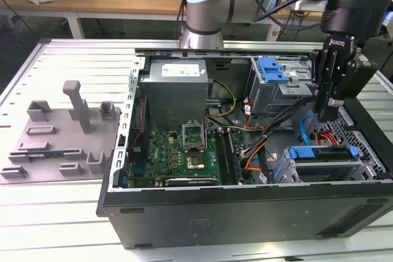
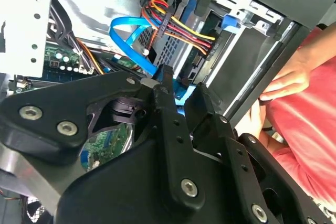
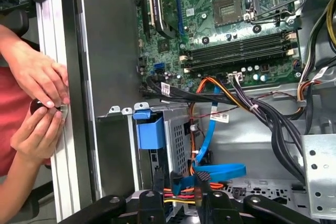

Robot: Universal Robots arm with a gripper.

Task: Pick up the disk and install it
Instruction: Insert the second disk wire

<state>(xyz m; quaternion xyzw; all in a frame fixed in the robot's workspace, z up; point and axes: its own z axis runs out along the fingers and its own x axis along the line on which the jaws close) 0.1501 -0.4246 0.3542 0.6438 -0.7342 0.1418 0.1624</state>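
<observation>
Across the exterior view from its left: a gray parts fixture [image 1: 61, 133] lies on the slatted table [image 1: 55, 213] beside the open computer case [image 1: 245, 213], with the motherboard [image 1: 178, 151] on the case floor and the power supply [image 1: 175, 84] behind it. Farther toward the exterior view's right, your gripper [image 1: 325, 115] hangs inside the case with its fingers [image 3: 157, 184] parted and nothing between them; blue and orange cables [image 3: 210, 145] show through the gap. Just below it the disk [image 1: 322, 162] lies flat in its blue carrier, in the bay at the case's near corner on that side. The gripper is not touching it. Judged from this, you are at the approach to the disk. Whether it is loose or seated in that bay cannot be told. The next move calls for a straight descent that misses the cable bundle, and for care with the person's hands [image 3: 39, 103] working at the case's outer wall.
</observation>
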